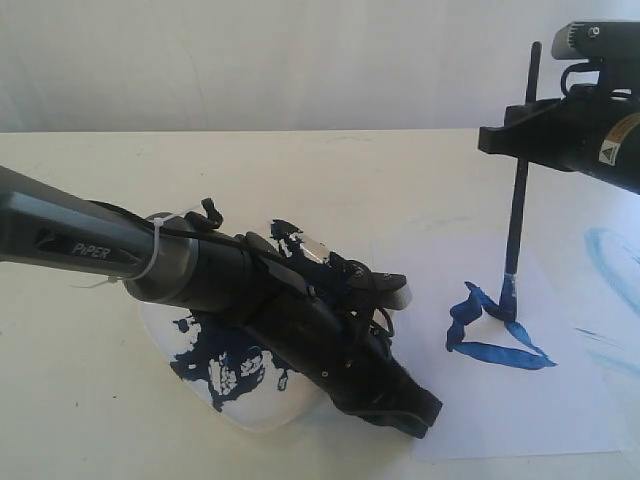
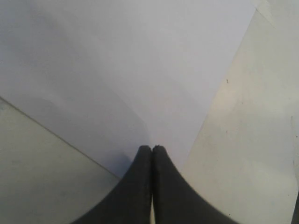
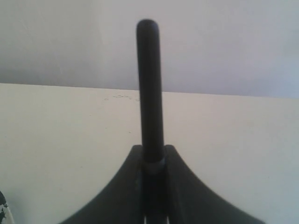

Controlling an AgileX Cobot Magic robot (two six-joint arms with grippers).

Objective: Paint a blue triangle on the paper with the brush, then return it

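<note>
Robot lab: plain cream table (image 1: 300, 170), blank wall (image 1: 250, 60).

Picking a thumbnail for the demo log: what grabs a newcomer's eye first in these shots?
The right gripper holds the brush upright, its tip on the right side of the blue triangle painted mid-paper. The left gripper, shut, sits at the paper's near left corner. Its arm reaches over a white plate smeared with dark blue paint.

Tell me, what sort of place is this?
Probably a robot lab bench: bare white table, plain wall, and just a paint-smeared plate, paper and brush set out.
</note>
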